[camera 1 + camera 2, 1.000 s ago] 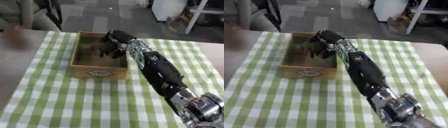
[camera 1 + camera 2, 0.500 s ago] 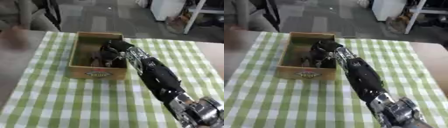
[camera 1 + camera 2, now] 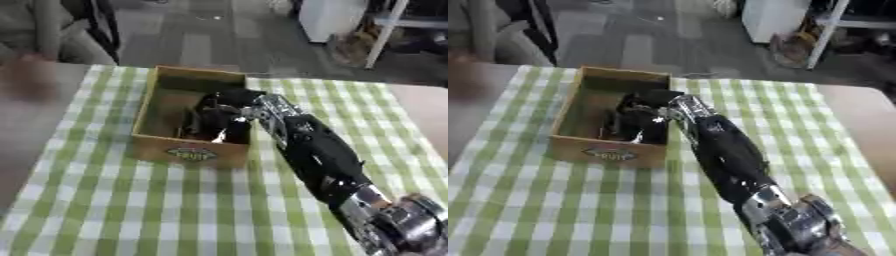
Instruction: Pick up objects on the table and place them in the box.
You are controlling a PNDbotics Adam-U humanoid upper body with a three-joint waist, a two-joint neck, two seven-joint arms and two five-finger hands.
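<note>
Bench (image 3: 79,210): covered with a green-and-white checked cloth (image 3: 175,200).
Wooden box (image 3: 149,125): open-topped, label on its near wall, standing on the cloth toward the bench's far side.
Right hand (image 3: 219,117): black, inside the box against its right wall, arm running from the box to the lower right. Fingers point left, nearly level, inside the box; whether they grasp anything cannot be told. Box contents: dark, indistinct.
</note>
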